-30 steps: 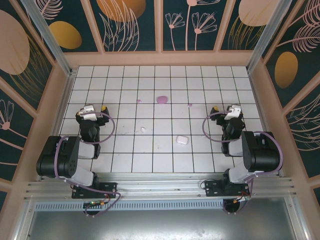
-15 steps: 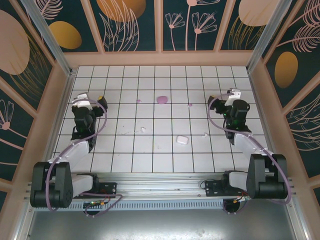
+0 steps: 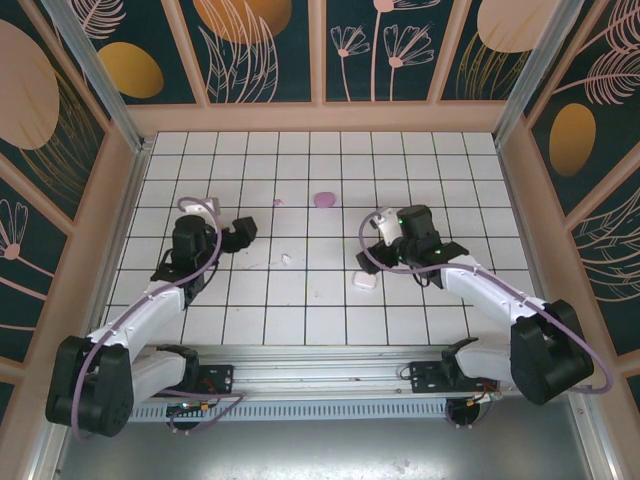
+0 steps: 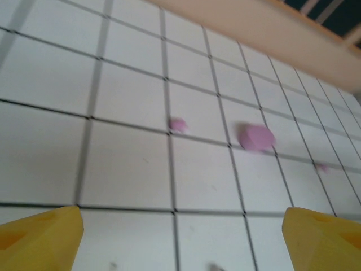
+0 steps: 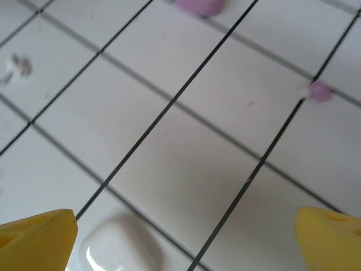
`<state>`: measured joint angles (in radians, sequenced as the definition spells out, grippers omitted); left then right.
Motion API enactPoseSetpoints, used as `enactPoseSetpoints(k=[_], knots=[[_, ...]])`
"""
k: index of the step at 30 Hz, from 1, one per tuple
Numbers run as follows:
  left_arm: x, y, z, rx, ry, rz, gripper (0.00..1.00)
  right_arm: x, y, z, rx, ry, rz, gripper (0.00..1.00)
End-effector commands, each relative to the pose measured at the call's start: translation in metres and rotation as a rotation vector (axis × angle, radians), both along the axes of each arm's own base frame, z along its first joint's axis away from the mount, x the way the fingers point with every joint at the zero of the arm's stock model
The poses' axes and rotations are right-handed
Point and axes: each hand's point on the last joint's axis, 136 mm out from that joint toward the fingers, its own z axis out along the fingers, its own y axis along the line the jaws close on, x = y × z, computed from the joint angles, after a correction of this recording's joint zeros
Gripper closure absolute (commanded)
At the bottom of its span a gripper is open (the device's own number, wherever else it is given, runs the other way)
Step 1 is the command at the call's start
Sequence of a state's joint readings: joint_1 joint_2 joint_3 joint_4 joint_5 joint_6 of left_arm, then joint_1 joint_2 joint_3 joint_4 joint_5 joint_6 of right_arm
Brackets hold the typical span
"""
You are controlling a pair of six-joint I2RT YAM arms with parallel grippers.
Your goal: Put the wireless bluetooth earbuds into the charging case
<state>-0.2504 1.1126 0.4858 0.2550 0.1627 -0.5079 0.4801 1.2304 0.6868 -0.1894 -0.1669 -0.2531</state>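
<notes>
Left tool (image 4: 180,240) and right tool (image 5: 180,237) gape wide, yellow wedge tips gripping nothing. On the glossy tiled counter (image 3: 250,320) a tiny white earbud (image 3: 287,259) lies loose. Pink earbuds (image 4: 177,124) flank a rounded pink case (image 4: 256,137), and a smooth white case (image 5: 118,248) sits by the right tool.

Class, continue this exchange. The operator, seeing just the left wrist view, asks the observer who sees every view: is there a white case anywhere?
Observer: Yes, a white case lies on the tiled floor, just right of centre.
Operator: Any white earbud?
Observer: One tiny white earbud lies left of that case, apart from it.
Operator: Where is the right gripper?
Observer: The right gripper hangs close by the white case, jaws open, gripping nothing.
</notes>
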Motion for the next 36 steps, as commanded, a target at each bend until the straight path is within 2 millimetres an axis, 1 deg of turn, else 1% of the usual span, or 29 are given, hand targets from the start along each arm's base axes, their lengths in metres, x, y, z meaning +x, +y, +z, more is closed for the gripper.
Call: enactPoseSetpoints(k=[1,4,6,9,11,14,16,23,30,33,36], knots=[[-0.014,-0.032,-0.001,-0.072,0.067,-0.104,0.12,-0.023,0.004,-0.012,-0.094,0.062,0.127,0.01],[-0.021,-0.058,-0.005,-0.112,0.096,-0.191,0.14,-0.032,0.001,-0.018,-0.172,0.070,0.177,0.02],[-0.026,-0.074,-0.006,-0.134,0.109,-0.245,0.16,-0.040,0.004,-0.021,-0.199,0.069,0.223,0.03],[-0.030,-0.086,-0.005,-0.140,0.090,-0.277,0.16,-0.043,0.007,-0.025,-0.203,0.062,0.245,0.03],[-0.031,-0.087,-0.006,-0.143,0.082,-0.281,0.15,-0.044,0.006,-0.033,-0.216,0.070,0.249,0.03],[-0.027,-0.087,-0.009,-0.121,0.077,-0.277,0.14,-0.044,-0.002,-0.049,-0.275,0.104,0.234,0.02],[-0.025,-0.087,-0.011,-0.113,0.078,-0.278,0.14,-0.046,-0.004,-0.057,-0.303,0.130,0.237,0.01],[-0.023,-0.095,-0.012,-0.138,0.093,-0.302,0.13,-0.051,0.002,-0.072,-0.322,0.159,0.272,0.01],[-0.021,-0.093,-0.008,-0.134,0.087,-0.289,0.12,-0.057,0.004,-0.092,-0.347,0.222,0.291,0.02],[-0.020,-0.094,-0.004,-0.148,0.084,-0.289,0.11,-0.059,0.004,-0.100,-0.361,0.250,0.296,0.06],[-0.018,-0.094,0.001,-0.153,0.084,-0.281,0.10,-0.058,0.008,-0.103,-0.358,0.272,0.297,0.14]])
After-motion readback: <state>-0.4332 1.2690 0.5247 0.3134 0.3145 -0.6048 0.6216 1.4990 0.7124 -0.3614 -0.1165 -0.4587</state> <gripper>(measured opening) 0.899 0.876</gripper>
